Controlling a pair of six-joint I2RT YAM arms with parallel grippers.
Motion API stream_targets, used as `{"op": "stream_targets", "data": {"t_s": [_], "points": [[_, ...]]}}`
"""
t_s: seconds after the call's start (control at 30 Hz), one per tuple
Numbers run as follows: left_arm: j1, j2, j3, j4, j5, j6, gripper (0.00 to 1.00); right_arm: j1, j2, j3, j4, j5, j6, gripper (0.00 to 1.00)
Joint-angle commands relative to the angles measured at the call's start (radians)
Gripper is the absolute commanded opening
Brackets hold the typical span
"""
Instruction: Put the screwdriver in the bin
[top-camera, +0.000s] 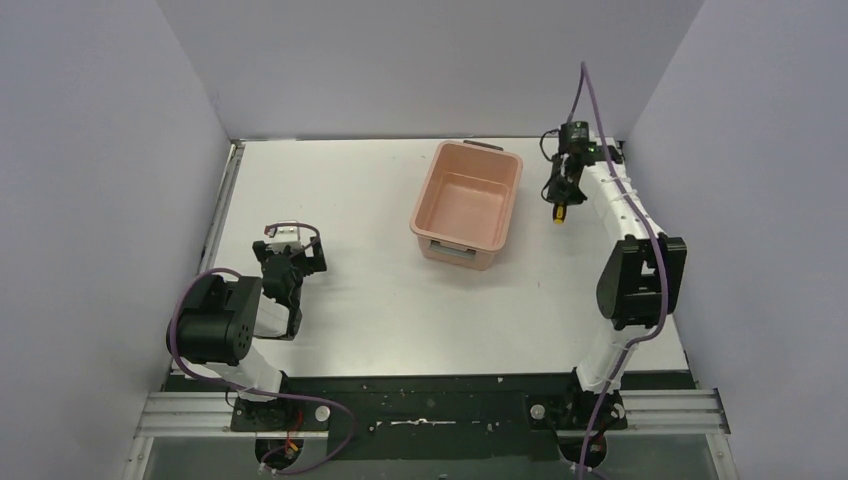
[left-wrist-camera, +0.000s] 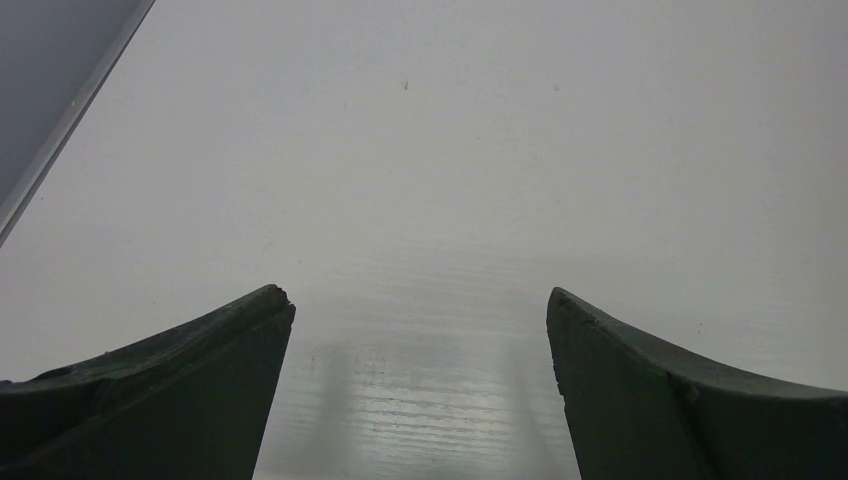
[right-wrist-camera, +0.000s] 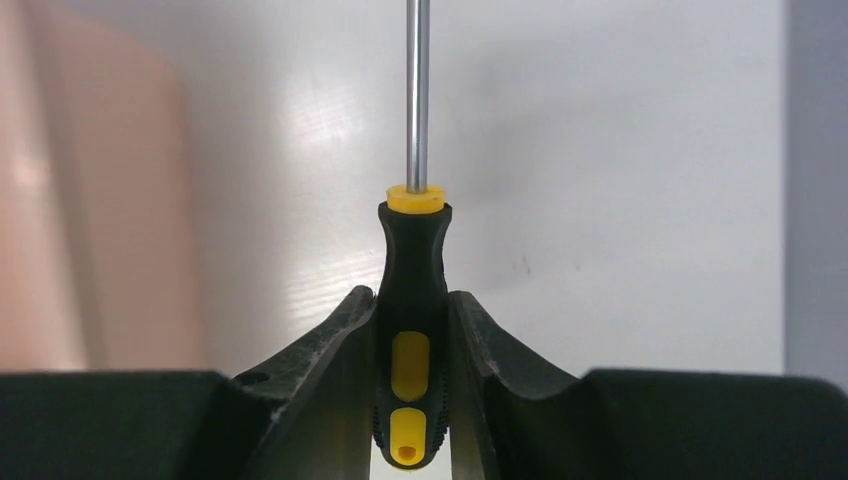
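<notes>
My screwdriver lay crosswise in my right pincer, its long axis square to my fingers. The butt of the handle sat low in my right wrist view and the shaft pointed up and out of the top of that view, so I could not see the tip.

It was a slim tool. It had a black handle with two yellow insets down its middle, a yellow collar where the handle ended, and a thin, bright metal shaft.

My right pincer was pressed in on the handle from both sides. One finger touched its left flank, the other its right, and there was no gap at either.

From above, the screwdriver hung in that pincer to the right of the bin, near it but outside its rim, over the white table. Only a yellow fleck showed there. In my right wrist view the bin was a pink blur on the left.

My left pincer was spread wide and held nothing, well apart from the bin on the left of the table.
</notes>
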Motion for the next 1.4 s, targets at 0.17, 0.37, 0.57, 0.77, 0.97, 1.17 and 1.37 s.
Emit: {"op": "stream_targets", "data": {"t_s": [0.17,0.37,0.57,0.77,0.97,1.17,1.37], "points": [[0.006,-0.015,0.005,0.026,0.009,0.009,0.97,0.29,-0.094,0.417,-0.127,0.028,0.104,0.0],[0.005,-0.015,0.005,0.026,0.009,0.01,0.97,0.445,-0.042,0.408,0.008,0.06,0.147,0.0],[0.005,-0.015,0.006,0.026,0.009,0.01,0.97,0.471,0.046,0.242,0.094,0.076,0.166,0.0],[0.005,-0.015,0.005,0.026,0.009,0.01,0.97,0.473,0.143,0.103,0.161,0.066,0.189,0.0],[0.005,-0.015,0.005,0.026,0.009,0.009,0.97,0.475,0.205,0.031,0.204,0.099,0.205,0.06],[0.005,-0.014,0.005,0.026,0.009,0.01,0.97,0.473,0.215,0.018,0.207,0.106,0.215,0.44],[0.005,-0.015,0.005,0.026,0.009,0.009,0.97,0.476,0.14,0.081,0.16,0.135,0.199,0.56]]}}
